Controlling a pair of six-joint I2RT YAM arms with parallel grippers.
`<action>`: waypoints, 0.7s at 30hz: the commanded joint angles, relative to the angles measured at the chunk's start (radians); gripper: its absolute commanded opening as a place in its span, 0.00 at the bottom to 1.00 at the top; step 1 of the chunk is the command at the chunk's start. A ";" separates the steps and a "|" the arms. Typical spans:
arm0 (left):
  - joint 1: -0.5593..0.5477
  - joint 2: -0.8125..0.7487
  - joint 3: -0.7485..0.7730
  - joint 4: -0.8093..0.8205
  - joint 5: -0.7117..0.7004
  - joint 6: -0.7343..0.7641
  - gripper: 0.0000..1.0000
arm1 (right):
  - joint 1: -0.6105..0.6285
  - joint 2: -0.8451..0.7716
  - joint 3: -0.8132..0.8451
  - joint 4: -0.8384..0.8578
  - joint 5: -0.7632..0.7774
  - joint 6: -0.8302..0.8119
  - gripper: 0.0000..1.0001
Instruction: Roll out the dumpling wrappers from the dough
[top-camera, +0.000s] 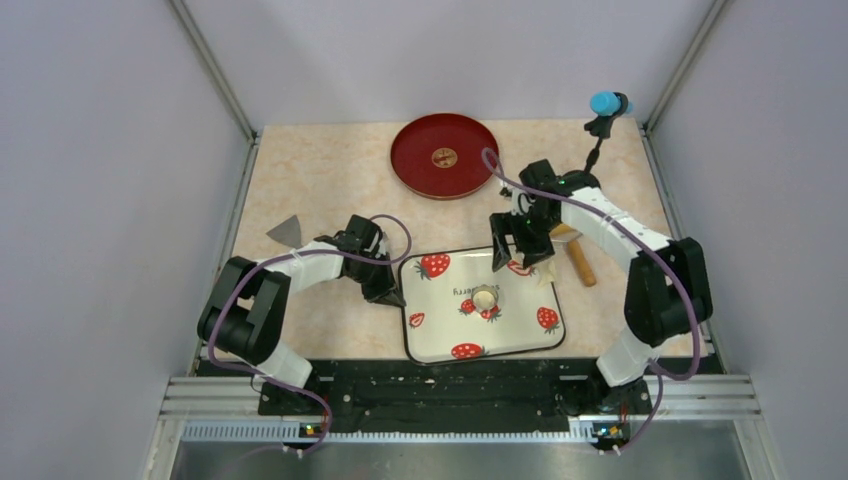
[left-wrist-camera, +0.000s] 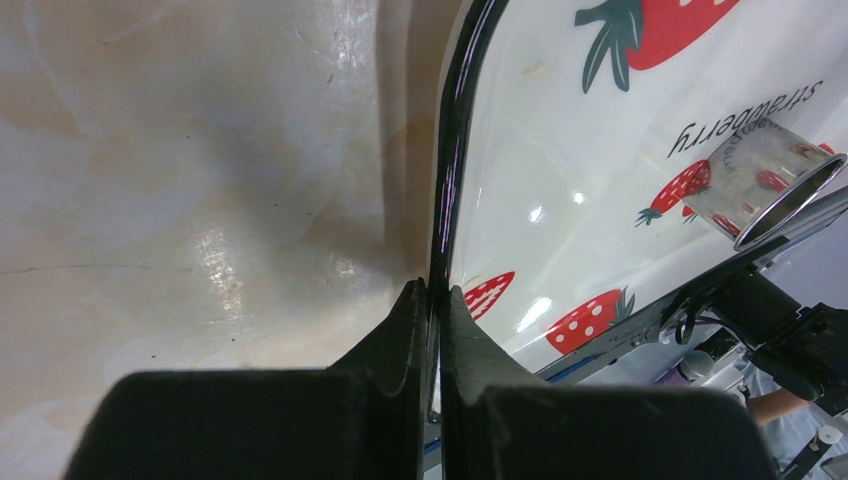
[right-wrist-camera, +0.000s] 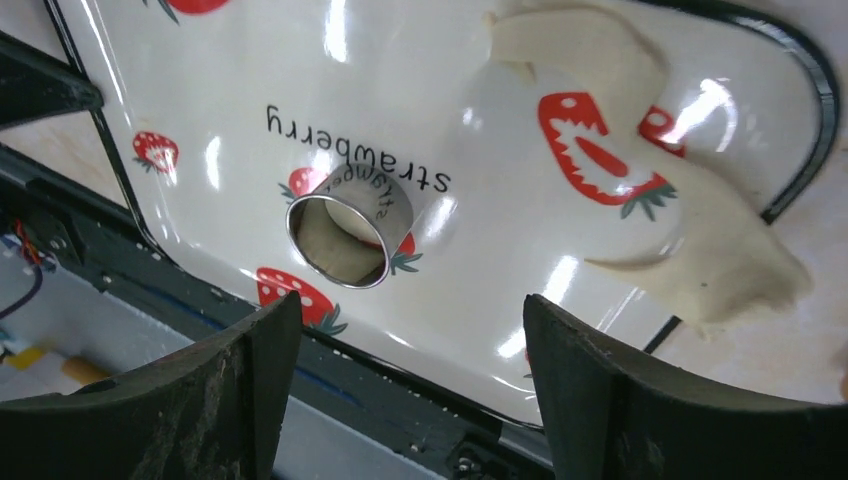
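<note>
The dough (right-wrist-camera: 735, 265) is a thin cream sheet at the far right corner of the strawberry tray (right-wrist-camera: 240, 70), with a round hole cut out of it. A small metal ring (right-wrist-camera: 350, 240) stands mid-tray, and a pale disc, a dumpling wrapper (right-wrist-camera: 330, 245), shows inside it. My right gripper (right-wrist-camera: 408, 300) hangs open above the tray, between ring and dough, holding nothing. My left gripper (left-wrist-camera: 433, 290) is shut on the tray's black left rim (left-wrist-camera: 450, 150). From above, the ring (top-camera: 485, 298) sits near the tray's (top-camera: 440, 322) middle, under and left of the right gripper (top-camera: 515, 258).
A tan wooden roller (top-camera: 578, 260) lies just right of the tray. A red round plate (top-camera: 445, 155) sits at the back, a grey triangular scraper (top-camera: 286, 232) at the left, and a blue-topped stand (top-camera: 605, 104) at the back right corner.
</note>
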 joint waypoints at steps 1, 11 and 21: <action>0.010 0.042 -0.034 -0.030 -0.143 0.036 0.00 | 0.050 0.061 -0.038 0.027 -0.068 0.009 0.77; 0.008 0.047 -0.028 -0.035 -0.143 0.038 0.00 | 0.087 0.180 -0.084 0.055 -0.120 -0.004 0.55; 0.008 0.050 -0.026 -0.038 -0.142 0.041 0.00 | 0.115 0.243 -0.077 0.072 -0.154 -0.008 0.33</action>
